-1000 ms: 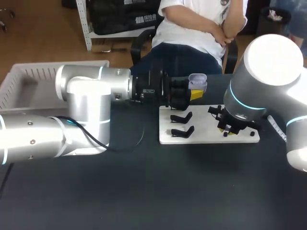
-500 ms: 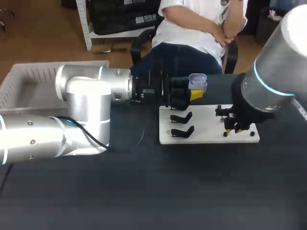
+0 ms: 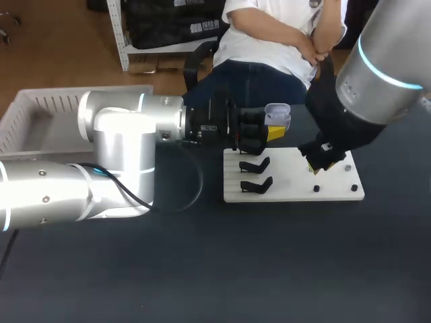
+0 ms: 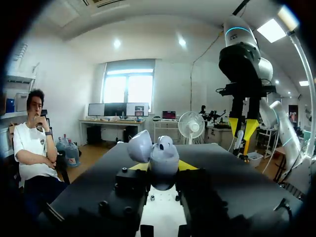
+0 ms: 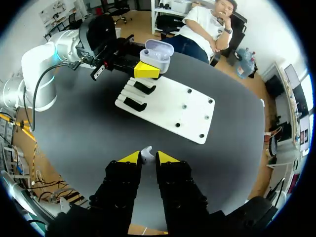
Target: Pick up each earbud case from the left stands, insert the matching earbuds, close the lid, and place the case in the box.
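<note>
Earbud case (image 3: 277, 114), lid open, sits clamped in my left hand (image 4: 163, 166) at upper centre of the head view. My right hand (image 5: 145, 157) pinches a white earbud (image 5: 146, 153) above the white board (image 3: 289, 185).

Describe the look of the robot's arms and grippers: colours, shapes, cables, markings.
Left arm and right arm: thick silver tubes with cyan rings. A black cable loops off the left arm. Left gripper and right gripper: black, yellow-tipped.
</note>
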Robot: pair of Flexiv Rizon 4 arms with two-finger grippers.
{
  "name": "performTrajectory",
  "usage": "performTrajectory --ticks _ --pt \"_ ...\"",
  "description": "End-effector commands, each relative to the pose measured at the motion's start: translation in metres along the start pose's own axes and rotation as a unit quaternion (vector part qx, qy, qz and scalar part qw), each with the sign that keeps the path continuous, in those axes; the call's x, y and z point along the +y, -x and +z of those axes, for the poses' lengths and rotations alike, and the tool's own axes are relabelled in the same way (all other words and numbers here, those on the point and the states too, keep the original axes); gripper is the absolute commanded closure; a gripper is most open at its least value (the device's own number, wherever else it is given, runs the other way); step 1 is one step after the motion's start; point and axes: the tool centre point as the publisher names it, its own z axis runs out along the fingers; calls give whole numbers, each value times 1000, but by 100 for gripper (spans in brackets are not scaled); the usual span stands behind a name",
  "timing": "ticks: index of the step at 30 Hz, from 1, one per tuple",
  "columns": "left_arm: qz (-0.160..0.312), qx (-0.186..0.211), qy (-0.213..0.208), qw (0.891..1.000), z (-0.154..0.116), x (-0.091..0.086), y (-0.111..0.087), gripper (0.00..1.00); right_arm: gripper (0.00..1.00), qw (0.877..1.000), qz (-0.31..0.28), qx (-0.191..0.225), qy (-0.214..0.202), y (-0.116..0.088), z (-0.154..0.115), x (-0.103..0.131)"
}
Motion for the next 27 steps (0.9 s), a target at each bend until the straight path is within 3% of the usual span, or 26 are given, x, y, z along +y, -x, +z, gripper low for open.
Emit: performTrajectory --ticks 1,17,27 --pt "2 -2 3 1000 0 -2 -1 100 100 1000 -12 20 2 10 -16 3" --pt "2 -2 3 1000 0 -2 -1 100 100 1000 -8 14 2 15 -19 2" --pt "2 -2 3 1000 0 -2 -1 100 100 1000 -1 3 -4 70 -2 11"
